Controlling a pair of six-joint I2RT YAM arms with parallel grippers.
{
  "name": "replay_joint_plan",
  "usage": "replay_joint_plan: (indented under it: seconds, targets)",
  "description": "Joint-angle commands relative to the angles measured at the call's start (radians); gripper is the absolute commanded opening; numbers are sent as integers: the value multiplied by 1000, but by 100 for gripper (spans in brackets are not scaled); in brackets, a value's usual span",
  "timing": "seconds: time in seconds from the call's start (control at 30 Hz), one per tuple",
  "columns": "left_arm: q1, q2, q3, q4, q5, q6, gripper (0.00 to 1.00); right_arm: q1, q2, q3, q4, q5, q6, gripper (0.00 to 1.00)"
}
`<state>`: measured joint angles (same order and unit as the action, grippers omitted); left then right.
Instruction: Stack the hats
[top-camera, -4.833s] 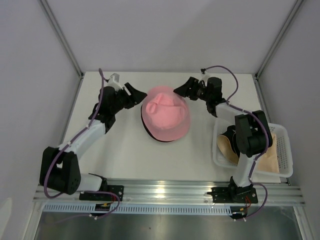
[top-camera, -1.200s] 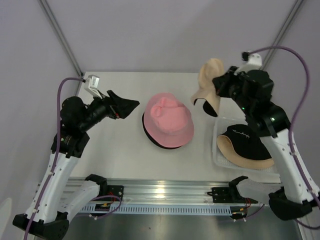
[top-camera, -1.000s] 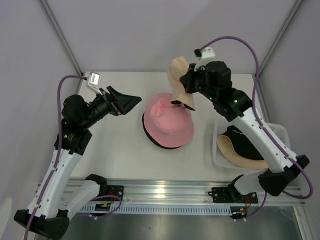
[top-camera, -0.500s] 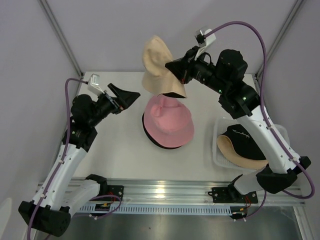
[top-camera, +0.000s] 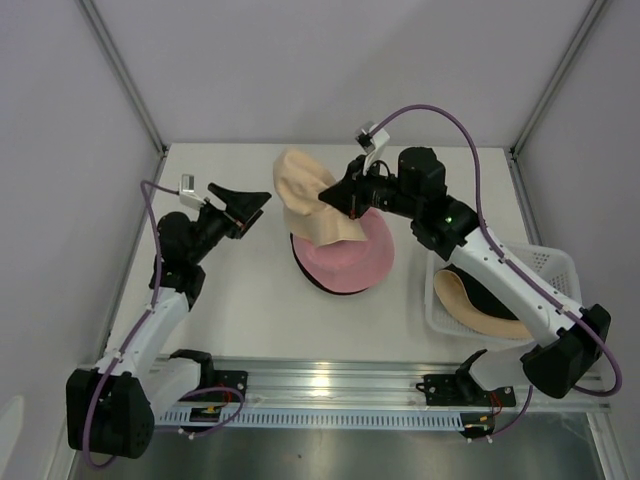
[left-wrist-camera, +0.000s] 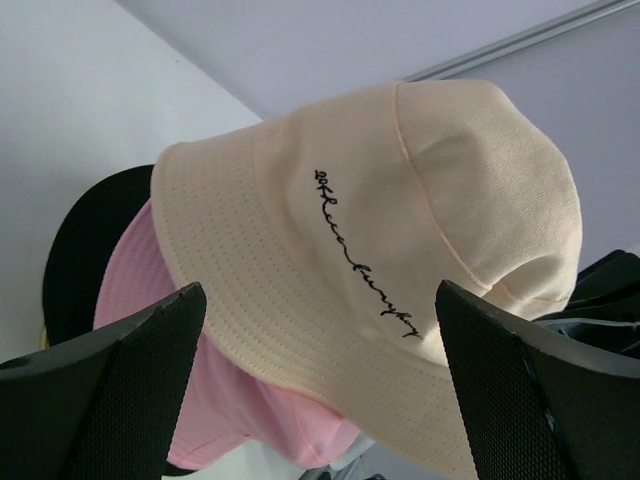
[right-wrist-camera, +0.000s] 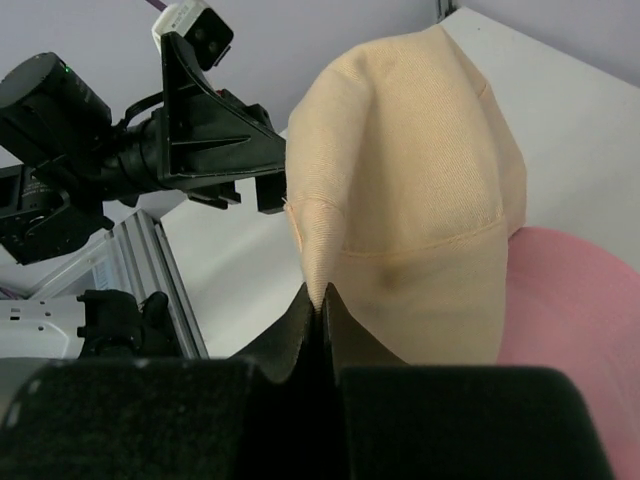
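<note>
While my right gripper (top-camera: 333, 197) pinches the brim of the beige hat (top-camera: 303, 203), tilted over the pink hat (top-camera: 350, 263) at frame centre, my left gripper (top-camera: 252, 205) gapes wide just left, holding nothing.

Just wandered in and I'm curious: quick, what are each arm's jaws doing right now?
Left gripper: jaws open, holding nothing.
Right gripper: jaws shut, pinching the beige hat.

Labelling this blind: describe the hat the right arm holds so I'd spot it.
On the table, a pink hat lies on a black one. Tilted over their left side is the beige hat, brim pinched in the right gripper. Only it is held and bears black script.
</note>
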<state>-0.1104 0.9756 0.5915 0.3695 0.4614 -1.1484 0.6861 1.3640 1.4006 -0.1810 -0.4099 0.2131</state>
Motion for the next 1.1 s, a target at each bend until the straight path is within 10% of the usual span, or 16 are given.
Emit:
replay_joint_plan:
  seconds: [0.0, 0.67, 0.87, 1.0, 1.07]
  targets:
    - [2, 21, -10, 166, 33, -56, 98, 7, -57, -6, 103, -24, -14, 0]
    - [-149, 296, -7, 379, 16, -209, 88, 7, -98, -103, 90, 57, -20, 3]
    - [-153, 330, -19, 463, 19, -247, 54, 7, -100, -104, 84, 65, -24, 4]
    - [-153, 318, -16, 467, 19, -248, 2, 7, -106, -94, 57, 109, -37, 5]
    - [-153, 289, 13, 418, 11, -214, 1, 7, -115, -84, 42, 161, -53, 5]
